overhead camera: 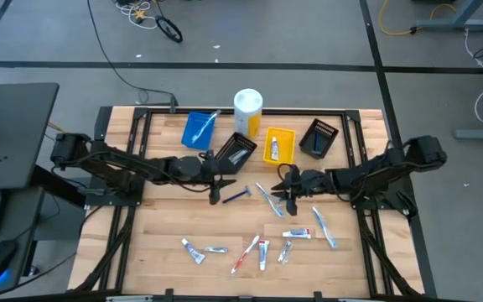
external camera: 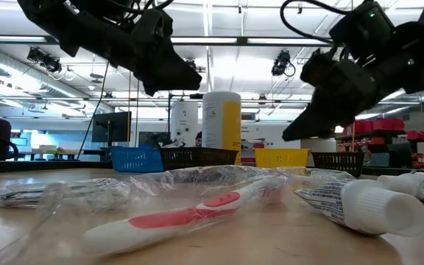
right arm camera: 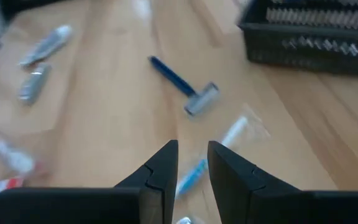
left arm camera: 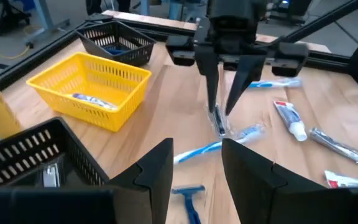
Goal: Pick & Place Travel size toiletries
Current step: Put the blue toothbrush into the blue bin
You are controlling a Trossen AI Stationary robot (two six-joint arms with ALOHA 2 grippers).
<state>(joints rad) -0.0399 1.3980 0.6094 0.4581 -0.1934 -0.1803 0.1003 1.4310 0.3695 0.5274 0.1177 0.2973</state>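
Observation:
A pale-blue toothbrush in clear wrap (overhead camera: 268,200) (left arm camera: 241,134) (right arm camera: 229,134) lies flat on the wooden table near its middle. A blue razor (overhead camera: 238,195) (right arm camera: 185,87) lies beside it. My right gripper (overhead camera: 279,200) (left arm camera: 222,111) (right arm camera: 192,163) is open and slants down, its fingertips near the toothbrush's end. My left gripper (overhead camera: 216,195) (left arm camera: 196,168) hovers open and empty to the razor's left. Several more tubes and toothbrushes (overhead camera: 262,250) (external camera: 190,213) lie along the near side. My right gripper's fingertips (left arm camera: 216,106) stand well above the table, near one end of the wrapped toothbrush (left arm camera: 220,126), coming from above. They do not touch it. The toothbrush lies flat on the table.
At the far side stand a blue bin (overhead camera: 198,128), a black bin (overhead camera: 237,151), a yellow bin (overhead camera: 279,144) with a tube inside, another black bin (overhead camera: 319,137), and a tall white-and-yellow cylinder (overhead camera: 248,111). A tube (external camera: 366,206) lies close to the low camera.

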